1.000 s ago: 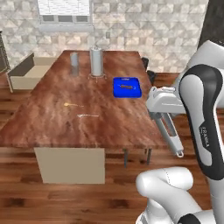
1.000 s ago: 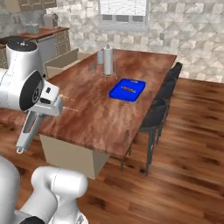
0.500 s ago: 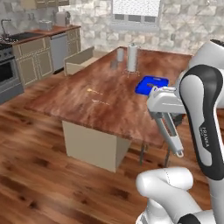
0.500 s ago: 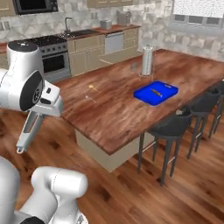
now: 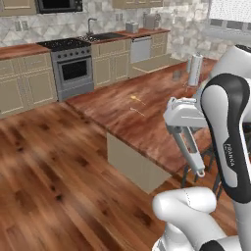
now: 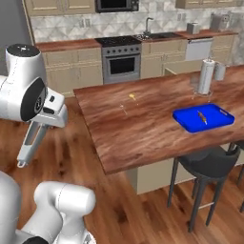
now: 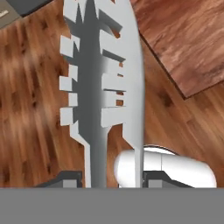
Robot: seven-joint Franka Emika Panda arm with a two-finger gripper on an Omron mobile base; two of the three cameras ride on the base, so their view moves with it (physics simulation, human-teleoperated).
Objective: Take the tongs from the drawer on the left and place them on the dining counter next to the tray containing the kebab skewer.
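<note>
Your gripper [image 7: 113,181] is closed on the tongs [image 7: 103,83], pinching them near their middle. In the hand view the two long arms with their toothed edges stick straight out from between the small dark finger tips [image 7: 151,177]. You hold them that way, I think, so the joined end hangs free and bumps nothing while you ride.

In the left base view the tongs [image 5: 190,149] point down and away from the hand, over the near edge of the dining counter [image 5: 147,112]. In the right base view they hang over the wood floor [image 6: 138,209], beside the counter, not on it.

Your arm is folded in close to your body, elbow up high, hand tucked low.

The blue tray [image 6: 186,116] with the little kebab skewer [image 6: 202,116] sits far along the counter, well apart from the tongs. You must still reach there and set them down next to it.
</note>
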